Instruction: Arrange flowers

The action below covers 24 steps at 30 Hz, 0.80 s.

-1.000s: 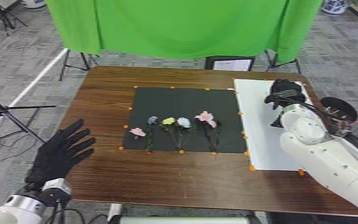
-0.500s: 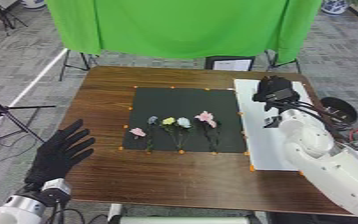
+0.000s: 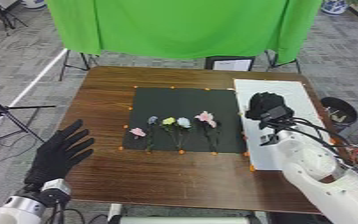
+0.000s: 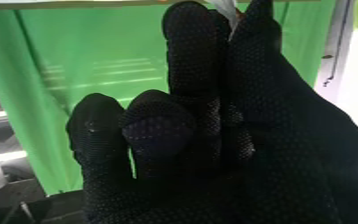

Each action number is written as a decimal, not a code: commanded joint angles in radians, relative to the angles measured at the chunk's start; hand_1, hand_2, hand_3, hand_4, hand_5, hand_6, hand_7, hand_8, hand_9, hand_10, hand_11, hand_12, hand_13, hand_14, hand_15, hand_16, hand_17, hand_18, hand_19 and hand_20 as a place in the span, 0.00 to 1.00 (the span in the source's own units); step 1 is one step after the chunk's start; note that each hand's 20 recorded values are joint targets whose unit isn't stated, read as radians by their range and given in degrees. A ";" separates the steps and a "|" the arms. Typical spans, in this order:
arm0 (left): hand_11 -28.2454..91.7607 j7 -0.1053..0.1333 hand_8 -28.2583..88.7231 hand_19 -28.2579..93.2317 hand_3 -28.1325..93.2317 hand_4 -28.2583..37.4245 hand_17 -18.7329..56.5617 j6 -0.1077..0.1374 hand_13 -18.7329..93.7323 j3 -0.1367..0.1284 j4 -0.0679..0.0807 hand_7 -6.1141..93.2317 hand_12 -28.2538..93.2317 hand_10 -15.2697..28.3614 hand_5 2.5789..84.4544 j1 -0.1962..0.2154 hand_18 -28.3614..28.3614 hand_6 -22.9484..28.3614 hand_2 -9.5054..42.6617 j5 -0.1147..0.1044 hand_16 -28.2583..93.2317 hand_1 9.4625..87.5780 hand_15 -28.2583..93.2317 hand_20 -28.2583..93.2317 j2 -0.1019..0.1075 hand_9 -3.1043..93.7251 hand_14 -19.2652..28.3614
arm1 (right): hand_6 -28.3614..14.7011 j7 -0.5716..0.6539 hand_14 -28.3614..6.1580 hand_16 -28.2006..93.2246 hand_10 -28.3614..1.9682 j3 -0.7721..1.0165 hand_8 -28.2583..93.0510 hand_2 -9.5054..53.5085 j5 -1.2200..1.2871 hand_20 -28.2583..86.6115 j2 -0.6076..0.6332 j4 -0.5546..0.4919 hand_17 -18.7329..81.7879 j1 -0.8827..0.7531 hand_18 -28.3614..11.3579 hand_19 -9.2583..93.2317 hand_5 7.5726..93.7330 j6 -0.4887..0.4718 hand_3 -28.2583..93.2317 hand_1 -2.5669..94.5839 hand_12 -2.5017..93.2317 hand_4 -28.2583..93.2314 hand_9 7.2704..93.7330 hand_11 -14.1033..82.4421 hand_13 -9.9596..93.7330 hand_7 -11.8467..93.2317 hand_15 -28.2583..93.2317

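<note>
A brown wooden table (image 3: 158,182) is spreading across the head view, while a green curtain (image 3: 175,30) is hanging beyond its far edge. The robot's white right arm (image 3: 313,175) is extending over the near right side. On the tabletop, a black mat (image 3: 180,102) is lying just beside a long white sheet (image 3: 282,87), and both are carrying orange markers (image 3: 181,151) along their borders. The left hand (image 3: 55,155), gloved in black, is resting released and empty over the table's left edge, its fingers straight and spread apart. The right hand (image 3: 266,106), also black-gloved, is hanging over the white sheet, to the right of the flowers. In the right wrist view, a pale sliver (image 4: 224,7) is showing at the right hand (image 4: 286,125); it is being grasped. On the mat's near half, a large pink flower (image 3: 206,118) is lying rightmost, with a pale blue flower (image 3: 183,122), a yellow flower (image 3: 168,121) and a blue-violet flower (image 3: 152,120) following leftward, their dark stems pointing toward the robot. A small pink blossom (image 3: 137,132) is lying leftmost.
</note>
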 commanded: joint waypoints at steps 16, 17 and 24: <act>0.35 -0.014 0.15 0.54 0.79 0.00 0.09 -0.010 0.33 -0.003 0.000 0.24 0.39 0.61 0.27 0.008 0.91 0.51 0.16 0.002 0.24 0.16 0.43 0.30 0.000 0.27 0.74 | 0.76 -0.056 0.68 0.48 0.77 -0.008 0.22 0.01 -0.057 0.74 0.005 -0.077 0.60 -0.099 0.23 1.00 0.79 -0.023 0.91 0.49 0.37 0.00 0.96 0.33 0.84 0.46 0.85; 0.36 -0.015 0.15 0.54 0.79 0.00 0.09 -0.010 0.33 -0.004 0.000 0.24 0.39 0.61 0.27 0.010 0.91 0.51 0.16 0.002 0.24 0.16 0.43 0.30 0.000 0.27 0.74 | 0.76 -0.060 0.68 0.48 0.78 -0.006 0.22 0.01 -0.052 0.74 0.005 -0.079 0.59 -0.103 0.23 1.00 0.79 -0.027 0.91 0.49 0.37 0.00 0.95 0.32 0.84 0.46 0.85; 0.35 -0.014 0.15 0.54 0.79 0.00 0.09 -0.012 0.33 -0.007 0.001 0.24 0.39 0.61 0.27 0.010 0.91 0.51 0.16 0.002 0.24 0.16 0.43 0.30 0.004 0.27 0.74 | 0.74 -0.066 0.68 0.49 0.74 0.012 0.21 0.00 -0.057 0.74 0.009 -0.095 0.57 -0.130 0.24 1.00 0.74 -0.066 0.88 0.42 0.32 0.00 0.90 0.37 0.81 0.47 0.86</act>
